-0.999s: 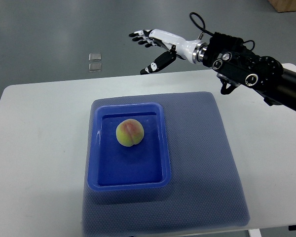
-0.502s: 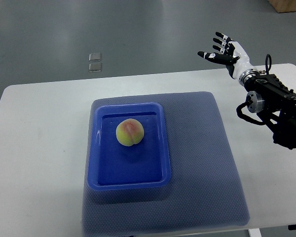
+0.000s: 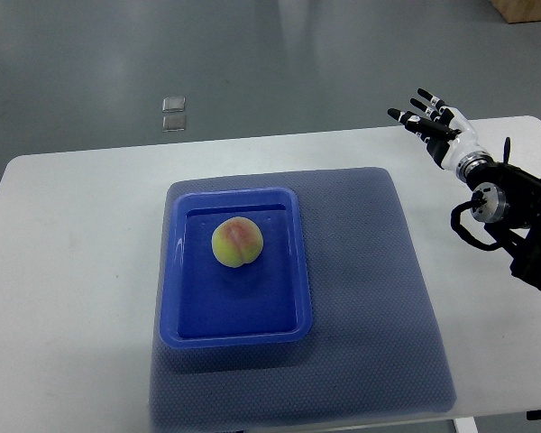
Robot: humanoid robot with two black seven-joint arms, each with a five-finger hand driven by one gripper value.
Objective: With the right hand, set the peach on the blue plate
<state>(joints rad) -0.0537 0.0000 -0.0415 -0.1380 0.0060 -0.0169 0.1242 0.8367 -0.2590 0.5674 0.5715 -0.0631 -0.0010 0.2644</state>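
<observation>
From the top view, the peach (image 3: 237,244) is sitting in the blue plate (image 3: 235,334), a rectangular tray-like dish with a raised rim, and it is lying a little above the middle of the dish floor, its yellow-green skin showing a red blush on top. The plate is resting on a blue-grey textured mat (image 3: 370,298) that is covering the middle of the white worktop (image 3: 72,271), with the plate lying toward the mat's left half. The right hand (image 3: 437,131) is reaching in from the picture's right edge and is hanging over the worktop's far right corner, well apart from the plate and the peach; its black-tipped fingers (image 3: 406,117) are spreading out and pointing up and to the left, holding nothing. Its white palm is joining a black wrist and forearm with looping cables. Beyond the worktop, two small pale square tiles (image 3: 173,113) are lying on the grey floor (image 3: 298,63). No brand marks, labels or writing are showing clearly enough to read.
</observation>
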